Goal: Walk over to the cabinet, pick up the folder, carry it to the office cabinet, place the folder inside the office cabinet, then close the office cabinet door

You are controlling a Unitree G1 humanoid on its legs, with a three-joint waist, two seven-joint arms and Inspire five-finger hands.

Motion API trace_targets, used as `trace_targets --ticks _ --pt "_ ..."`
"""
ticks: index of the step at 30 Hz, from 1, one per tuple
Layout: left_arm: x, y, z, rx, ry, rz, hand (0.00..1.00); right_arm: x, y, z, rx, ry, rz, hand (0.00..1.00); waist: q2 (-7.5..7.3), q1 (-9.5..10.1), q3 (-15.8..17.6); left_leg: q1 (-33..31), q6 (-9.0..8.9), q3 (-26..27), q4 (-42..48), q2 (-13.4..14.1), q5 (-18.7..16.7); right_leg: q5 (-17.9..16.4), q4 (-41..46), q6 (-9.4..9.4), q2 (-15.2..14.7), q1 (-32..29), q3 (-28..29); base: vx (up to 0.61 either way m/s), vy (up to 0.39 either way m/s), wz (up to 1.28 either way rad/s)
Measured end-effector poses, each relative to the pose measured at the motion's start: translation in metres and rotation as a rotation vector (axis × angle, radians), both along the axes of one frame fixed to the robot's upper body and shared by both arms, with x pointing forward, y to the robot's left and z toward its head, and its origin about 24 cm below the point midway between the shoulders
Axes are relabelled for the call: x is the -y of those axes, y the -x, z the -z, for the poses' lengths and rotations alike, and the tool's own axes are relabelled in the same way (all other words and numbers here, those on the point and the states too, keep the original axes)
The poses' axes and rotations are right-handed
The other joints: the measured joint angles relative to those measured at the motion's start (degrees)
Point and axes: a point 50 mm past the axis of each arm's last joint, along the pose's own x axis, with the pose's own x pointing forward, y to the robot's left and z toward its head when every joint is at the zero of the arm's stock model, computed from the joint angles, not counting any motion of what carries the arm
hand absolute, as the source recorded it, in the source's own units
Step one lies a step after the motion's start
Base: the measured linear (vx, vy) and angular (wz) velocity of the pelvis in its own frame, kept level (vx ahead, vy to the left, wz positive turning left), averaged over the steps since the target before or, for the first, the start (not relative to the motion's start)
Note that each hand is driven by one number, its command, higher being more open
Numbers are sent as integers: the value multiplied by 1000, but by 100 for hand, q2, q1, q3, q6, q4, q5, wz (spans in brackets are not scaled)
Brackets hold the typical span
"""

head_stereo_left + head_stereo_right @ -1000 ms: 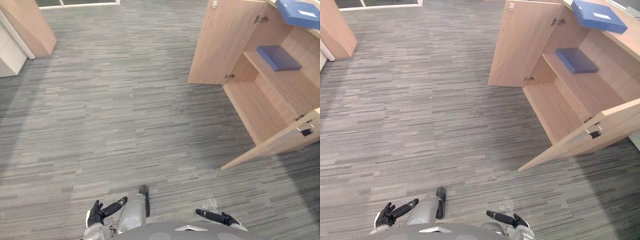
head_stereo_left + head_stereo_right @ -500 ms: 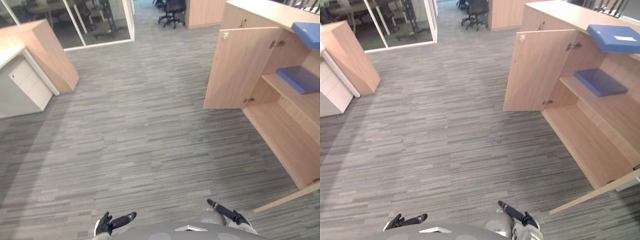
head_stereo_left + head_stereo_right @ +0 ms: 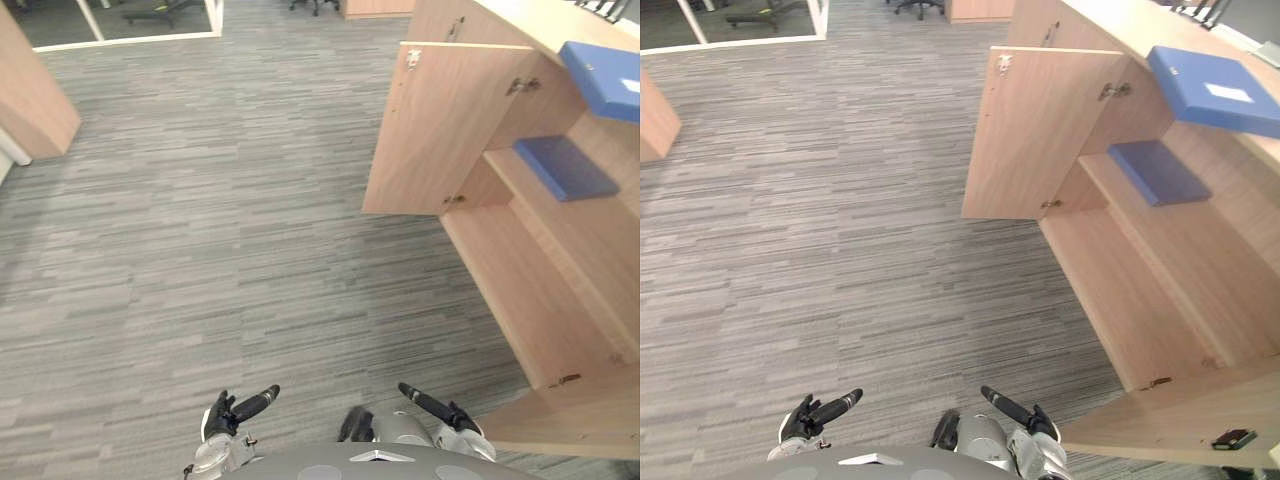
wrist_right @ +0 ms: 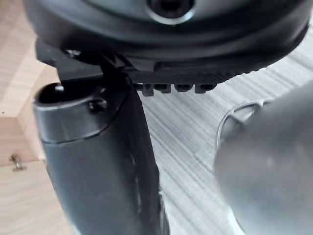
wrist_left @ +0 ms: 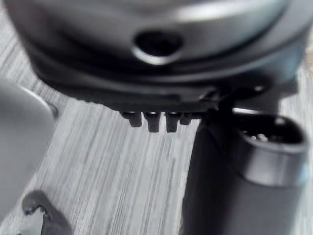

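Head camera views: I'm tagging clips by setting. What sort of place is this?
Most likely an office: grey striped carpet, a light wooden cabinet with its doors open, a blue folder on its shelf and a second folder on top, and a glass-walled room at the far end.

Left hand [image 3: 220,417], right hand [image 3: 456,416], both outstretched, empty

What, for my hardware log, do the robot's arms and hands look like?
The left arm and right arm are silver-grey and rounded. The left robot hand and right robot hand are dark, almost black, with slender fingers and a thick cylindrical thumb.
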Motion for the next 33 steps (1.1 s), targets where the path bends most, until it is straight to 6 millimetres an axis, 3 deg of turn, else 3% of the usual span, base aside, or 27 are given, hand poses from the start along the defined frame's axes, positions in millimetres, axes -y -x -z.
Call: trace_targets --ticks 1,2,3,4,6,7,8,10,12,13,14,15,17,18,21,23,25,27,28,29,30,31,32,33 --pt "0 1 0 3 12 -43 100 1 1 0 2 0 0 100 74 5 -58 -416 -326 -91 1163 157 235 44 -225 -30 248 223 217 318 -139 -79" --pt "-1 7 1 -4 29 -114 100 4 2 0 2 2 0 100 170 29 -104 -821 -557 -283 2267 241 881 89 -440 -152 497 452 479 417 -124 -103" --pt "-3 11 2 -12 25 -138 100 5 1 -1 4 5 -2 100 188 47 -126 -1037 -600 -365 2797 269 1295 90 -536 -205 587 577 675 365 -32 -139" --pt "-6 14 3 -21 34 -185 100 6 0 -1 9 10 0 100 228 122 -155 -1485 -656 -363 3894 274 1341 81 -616 -308 724 738 1027 432 24 -167" --pt "-13 14 1 -14 21 -218 100 4 5 2 -21 4 -10 100 133 251 -147 -1926 -464 -23 4807 241 946 81 -780 -312 754 1084 1650 318 64 -168" --pt "-17 14 1 -14 12 -223 100 2 8 3 -40 2 -28 100 79 315 -142 -2227 -219 175 4881 247 592 126 -975 -277 746 1286 2024 326 130 -158" --pt "-19 14 0 -12 4 -230 100 1 8 4 -52 4 -50 100 71 356 -141 -2574 -9 218 4663 223 277 148 -1106 -240 733 1435 2416 332 158 -157" --pt "-23 14 0 -12 -8 -231 100 1 6 4 -61 8 -55 100 58 358 -51 -3022 141 -43 4000 5 -170 197 -1237 -164 656 1691 2919 432 272 -155" --pt "-27 12 -1 -12 -23 -215 100 -4 4 5 -70 -3 -53 100 -69 427 76 -3102 73 -621 2656 -426 -398 181 -1236 -125 369 1860 3317 340 309 -153" --pt "-25 13 -1 -17 -25 -196 100 -5 5 5 -70 -7 -54 100 -113 471 78 -3042 -24 -1045 1745 -643 -331 129 -1257 -11 205 1889 3391 245 321 -135" --pt "-22 15 0 -25 -21 -187 100 -3 5 5 -63 0 -57 100 -36 502 47 -2970 -58 -1506 733 -731 -187 20 -1306 171 99 1919 3400 306 433 -152" --pt "-19 20 2 -50 -11 -179 100 3 2 3 -50 24 -62 100 197 504 91 -2858 -404 -1736 232 -688 668 -102 -1353 517 40 2020 3538 381 509 -111" --pt "-28 11 -1 -22 -43 -178 100 -8 6 5 -51 -5 -74 100 -120 461 70 -2748 -305 -1448 168 -959 486 2 -1047 561 -186 1792 3487 342 351 -63" --pt "-29 9 -2 -10 -44 -182 100 -10 6 5 -52 -9 -84 100 -150 479 62 -2731 -230 -1436 248 -1049 392 10 -988 540 -228 1757 3428 279 212 -48" --pt "-29 15 -1 -27 -43 -195 100 -13 6 5 -55 -11 -110 100 -186 478 -22 -2578 8 -1040 590 -1185 76 70 -907 591 -507 1824 3745 256 212 -55" --pt "-28 28 3 -70 -38 -207 100 -15 8 6 -59 -19 -111 100 -223 535 -315 -2439 184 -613 665 -1268 -48 224 -909 711 -818 1673 4144 303 220 -111" --pt "-23 33 5 -92 -25 -208 100 -13 7 5 -51 -24 -106 100 -137 580 -464 -2236 244 -445 439 -1292 -52 424 -779 757 -937 1480 4219 233 178 -121" --pt "-20 37 6 -106 -15 -209 100 -9 6 5 -44 -31 -82 100 -70 622 -525 -1794 349 -279 -32 -1388 5 511 -86 792 -1086 1087 4244 190 170 -108" --pt "-19 40 6 -111 -16 -202 100 -7 6 4 -35 -36 -53 100 -75 602 -522 -1456 419 -260 -360 -1527 46 526 837 770 -1197 684 4234 125 124 -65" --pt "-22 38 6 -105 -22 -179 100 -1 3 2 -11 -29 -20 100 -127 554 -500 -1132 499 -229 -627 -1694 78 692 1853 546 -1372 229 4120 152 151 -45" --pt "-21 37 6 -104 -19 -163 100 0 2 1 -2 -27 -10 100 -156 487 -491 -960 561 -207 -738 -1785 89 862 2305 380 -1515 45 3971 119 136 -15" --pt "-22 39 6 -108 -19 -151 100 4 0 0 16 -18 9 100 -178 381 -429 -622 655 -188 -963 -1899 104 1215 2894 76 -1847 -110 3499 136 148 -9" --pt "-21 38 6 -108 -19 -146 100 7 -1 -1 24 -5 12 100 -172 344 -423 -271 701 -127 -1173 -1925 108 1397 3246 -49 -2127 -136 3047 129 145 -18" --pt "-22 40 6 -112 -20 -148 100 8 -2 -1 25 -2 15 100 -174 339 -424 -144 705 -83 -1252 -1912 107 1359 3435 -34 -2194 -190 2883 84 111 -36"
